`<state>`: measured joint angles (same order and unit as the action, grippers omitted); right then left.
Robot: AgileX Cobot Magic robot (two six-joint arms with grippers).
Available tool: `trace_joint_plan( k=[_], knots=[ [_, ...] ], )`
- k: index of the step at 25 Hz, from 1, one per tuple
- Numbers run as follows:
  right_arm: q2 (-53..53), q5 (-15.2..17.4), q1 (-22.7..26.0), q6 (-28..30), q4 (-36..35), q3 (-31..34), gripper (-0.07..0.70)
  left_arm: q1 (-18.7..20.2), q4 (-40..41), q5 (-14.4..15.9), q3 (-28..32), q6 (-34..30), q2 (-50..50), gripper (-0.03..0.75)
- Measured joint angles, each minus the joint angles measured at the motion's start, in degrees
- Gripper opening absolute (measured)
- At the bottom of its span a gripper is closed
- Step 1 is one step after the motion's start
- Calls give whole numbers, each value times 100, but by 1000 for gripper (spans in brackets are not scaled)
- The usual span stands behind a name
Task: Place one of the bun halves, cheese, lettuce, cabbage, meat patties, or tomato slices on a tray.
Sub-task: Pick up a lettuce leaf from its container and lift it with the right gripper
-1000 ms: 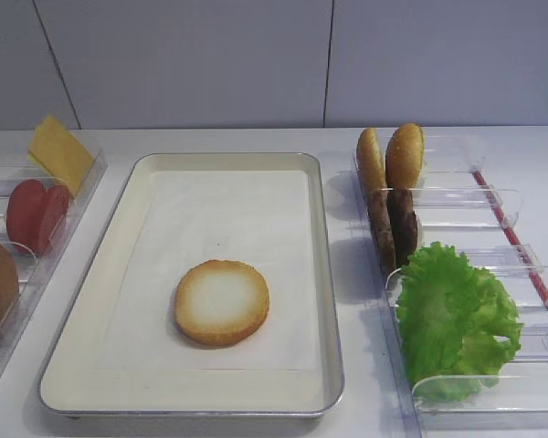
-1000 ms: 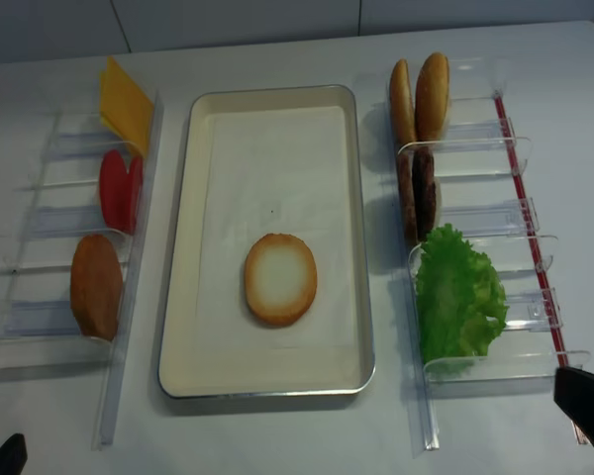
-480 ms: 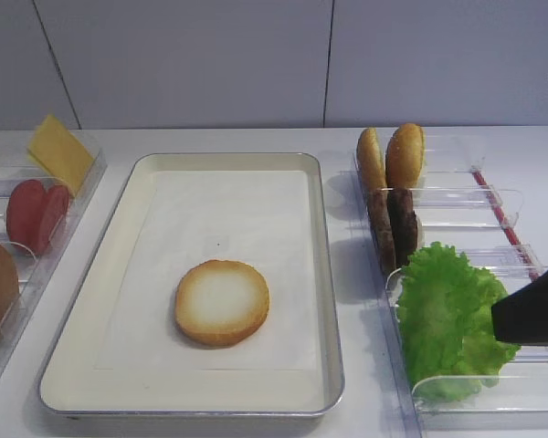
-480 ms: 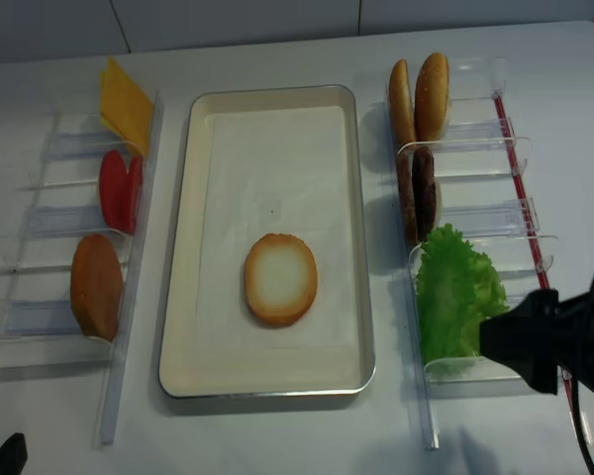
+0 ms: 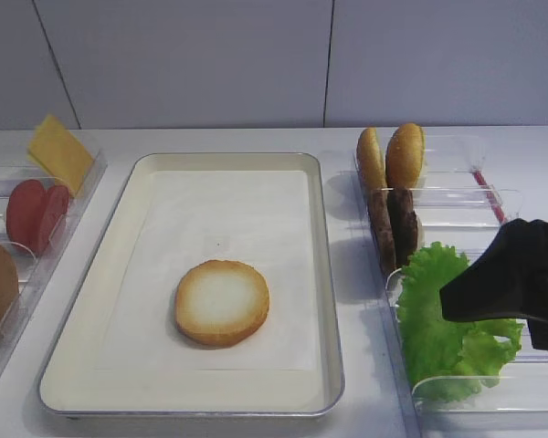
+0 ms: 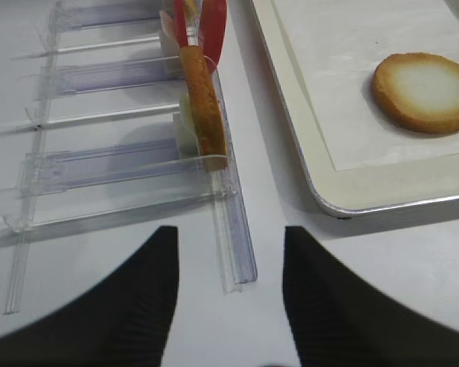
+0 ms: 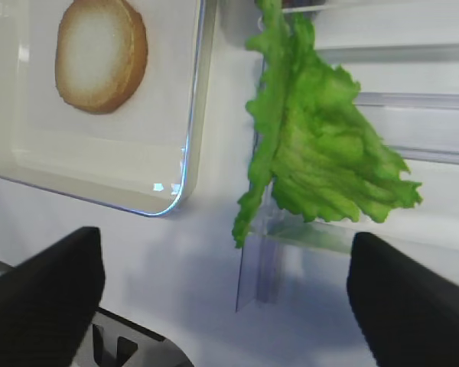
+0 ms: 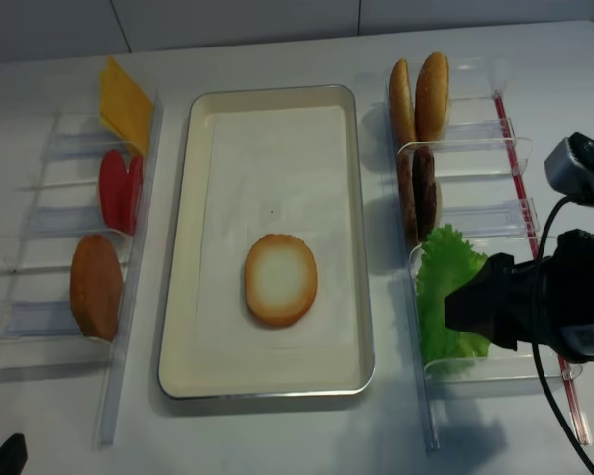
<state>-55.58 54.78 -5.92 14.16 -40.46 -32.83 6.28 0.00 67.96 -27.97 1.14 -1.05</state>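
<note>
One bun half lies pale face up on the paper liner of the cream tray. The frilly green lettuce leans in a clear bin right of the tray. My right gripper hovers over the lettuce's right side and hides part of it. In the right wrist view the right gripper is open wide, the lettuce ahead of it and nothing between its fingers. My left gripper is open and empty, near the end of the left bin rail.
Left clear bins hold the cheese, tomato slices and a brown patty. Right bins hold two upright bun halves and the meat patties behind the lettuce. A red strip runs along the right bins.
The right arm has come in from the lower right and moved up and leftwards until it is over the lettuce bin. The food has not moved.
</note>
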Motion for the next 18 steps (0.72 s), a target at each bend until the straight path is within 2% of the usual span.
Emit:
trace_joint_plan(
  k=[3,9,18],
  knots=[
    [-125,-160,-70,62,-72,0,622,0,0,0,0,0,0,328],
    [-598,-875,-700,-3,-116,0,622,0,0,0,0,0,0,328],
    [-1301,-1041,-951,-78,-94,-431,622,0,0,0,0,0,0,328]
  ],
)
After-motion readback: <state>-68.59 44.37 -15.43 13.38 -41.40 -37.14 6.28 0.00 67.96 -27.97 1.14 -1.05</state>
